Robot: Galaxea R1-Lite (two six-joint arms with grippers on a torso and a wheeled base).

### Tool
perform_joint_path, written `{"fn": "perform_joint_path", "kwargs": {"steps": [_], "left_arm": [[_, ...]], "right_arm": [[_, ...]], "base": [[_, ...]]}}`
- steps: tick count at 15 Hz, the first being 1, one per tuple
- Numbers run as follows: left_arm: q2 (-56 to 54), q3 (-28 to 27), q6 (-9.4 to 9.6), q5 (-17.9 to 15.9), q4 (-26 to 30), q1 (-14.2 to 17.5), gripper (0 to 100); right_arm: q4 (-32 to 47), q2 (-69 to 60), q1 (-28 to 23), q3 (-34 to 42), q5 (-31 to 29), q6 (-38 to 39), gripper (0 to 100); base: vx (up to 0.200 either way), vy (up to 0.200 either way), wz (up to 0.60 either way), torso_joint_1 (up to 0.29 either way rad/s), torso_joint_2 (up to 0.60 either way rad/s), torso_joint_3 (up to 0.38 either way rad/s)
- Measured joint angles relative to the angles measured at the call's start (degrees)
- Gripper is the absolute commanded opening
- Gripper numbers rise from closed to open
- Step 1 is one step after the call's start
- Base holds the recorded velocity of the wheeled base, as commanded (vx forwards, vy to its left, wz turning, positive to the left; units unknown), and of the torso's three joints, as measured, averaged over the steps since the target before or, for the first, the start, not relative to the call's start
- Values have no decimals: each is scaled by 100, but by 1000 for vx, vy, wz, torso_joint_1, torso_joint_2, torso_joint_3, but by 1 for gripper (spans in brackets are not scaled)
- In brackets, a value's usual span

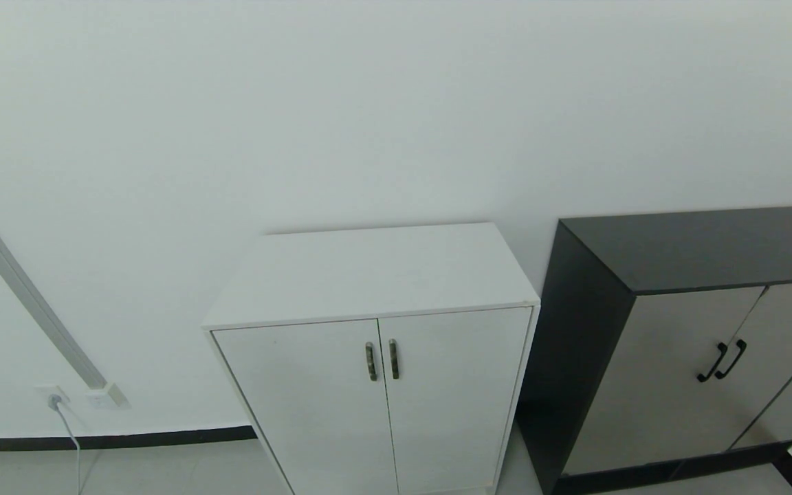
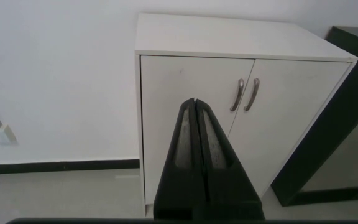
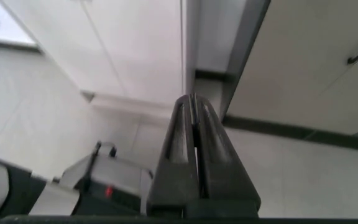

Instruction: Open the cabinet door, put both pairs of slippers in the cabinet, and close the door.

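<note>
A: White cabinet [image 1: 368, 275]?
B: Smooth matt white board, doors alike; handles [image 1: 371, 361] of brushed metal, dull sheen.
A: Dark cabinet [image 1: 698, 247]?
B: Matt black top and side; grey doors [image 1: 671, 385], smooth, with a soft sheen.
A: Floor [image 1: 162, 474]?
B: Pale, smooth, faintly glossy.
A: Wall [image 1: 368, 103]?
B: Flat matt white.

left gripper [image 2: 195, 101]: two long black fingers [image 2: 188, 115] tapering to narrow tips, each with a paler grey recessed strip [image 2: 182, 149] along it, widening behind the jaws into a broad black mount [image 2: 207, 205]. right gripper [image 3: 194, 97] looks the same: black, grey-stripped.
</note>
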Motion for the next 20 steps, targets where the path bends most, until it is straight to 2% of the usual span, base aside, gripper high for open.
{"fn": "perform_joint_path", "kwargs": {"steps": [4,11,14,20], "left_arm": [[0,0,-2,-2,0,-5,0],[0,0,-18,17,0,0,0],[0,5,-35,37,0,-2,0],[0,2,-10,28,0,0,0]], "right_arm": [[0,-926,-603,0,0,0,0],[-18,-1859,-1073,0,-24,127,0],[-51,-2015,-1114,0,-367,445,0],[-62,-2070,-1128,0,-391,484,0]], "base": [[0,0,0,0,0,0],[0,0,0,0,0,0],[0,0,0,0,0,0],[0,0,0,0,0,0]]}}
